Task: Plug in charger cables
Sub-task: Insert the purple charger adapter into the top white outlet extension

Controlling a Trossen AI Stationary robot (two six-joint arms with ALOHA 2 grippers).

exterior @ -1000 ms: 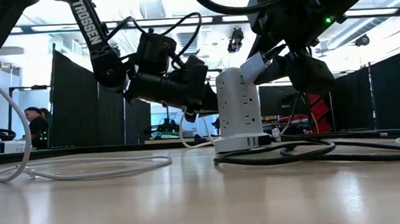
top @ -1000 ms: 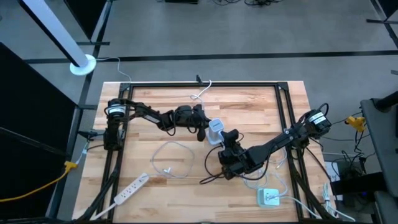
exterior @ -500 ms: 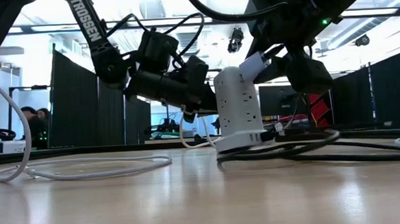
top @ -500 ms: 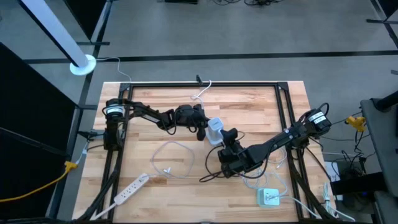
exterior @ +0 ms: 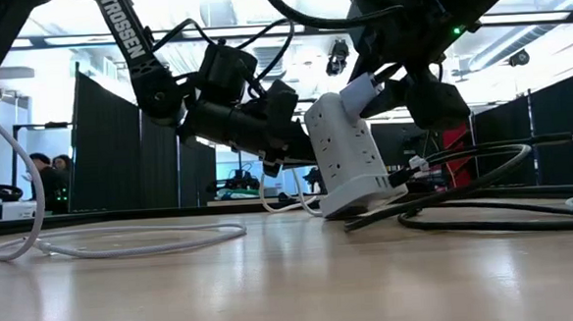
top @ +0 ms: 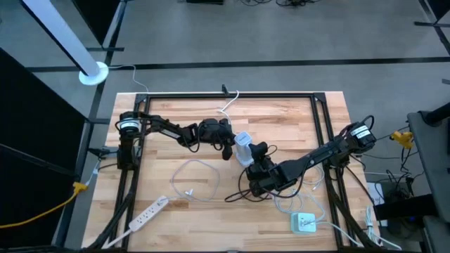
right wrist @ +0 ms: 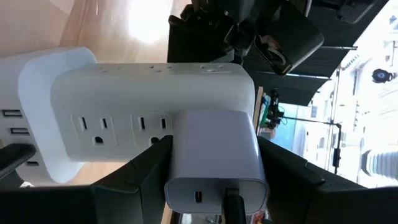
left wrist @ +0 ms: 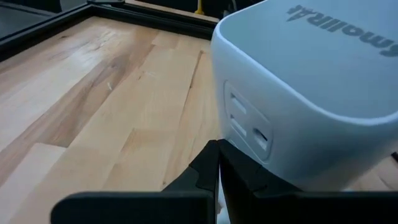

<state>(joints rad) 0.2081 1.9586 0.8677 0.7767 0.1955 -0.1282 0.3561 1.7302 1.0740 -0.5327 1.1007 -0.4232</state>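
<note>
Tipped since a second ago, the white tower power strip now leans over on the desk, its base lifted. Right hand is clamped on a white charger block seated in the tower. Left hand, fingers together, presses the tower's side. A black charger cable trails from the tower's base; a white charger cable lies looped nearby.
</note>
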